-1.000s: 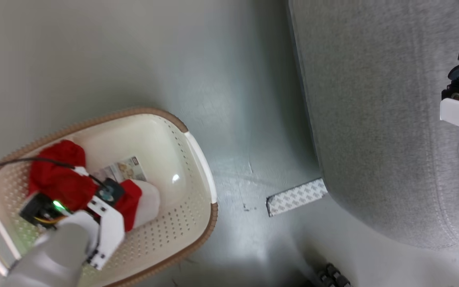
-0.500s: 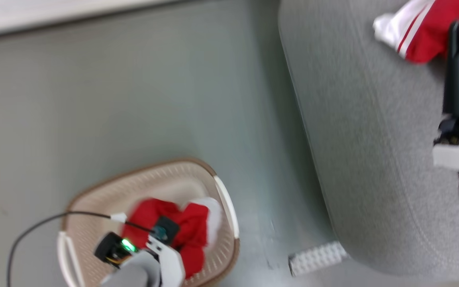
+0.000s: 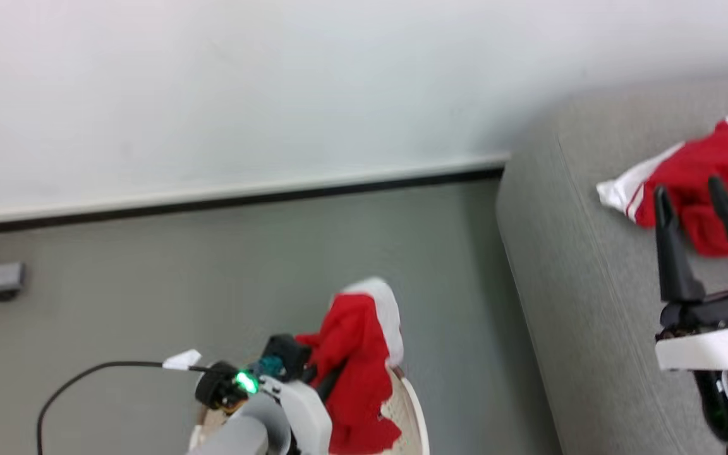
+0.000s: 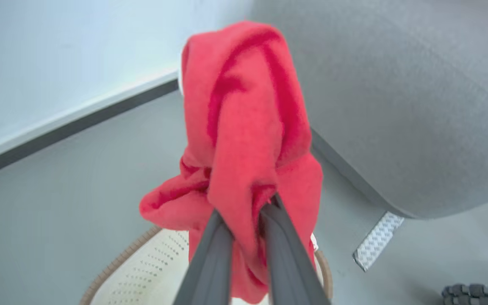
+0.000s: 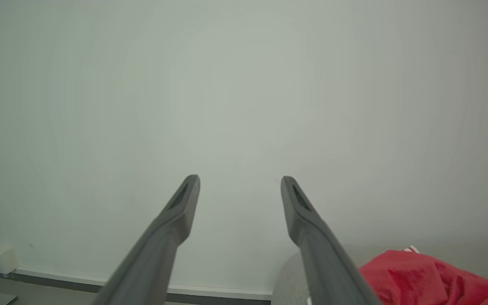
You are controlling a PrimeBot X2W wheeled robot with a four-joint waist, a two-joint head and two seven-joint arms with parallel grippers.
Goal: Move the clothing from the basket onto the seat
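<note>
Your left gripper (image 4: 246,216) is clamped on the red garment (image 4: 244,127). Its fingertips are buried in the folds, so you can't see the exact pinch point. The garment is bunched into one long bundle. In the left wrist view its long axis follows the finger line and points past the tips towards the wall. In the head view it runs up and down the frame, with a white edge (image 3: 384,303) at the top end and the loose red end hanging over the basket (image 3: 416,417).

The bundle is off the floor and above the basket, to the left of the seat (image 3: 591,303) and apart from it. The basket is cut off by the bottom edge in both views, and the cloth and forearm hide most of its inside.

Your right gripper (image 3: 686,186) is spread wide and holds nothing. It sits over the seat. A second red-and-white garment (image 3: 711,158) lies on the seat, partly behind those fingers and cropped at the right edge. The head view is soft, so you can't read any fabric detail.
</note>
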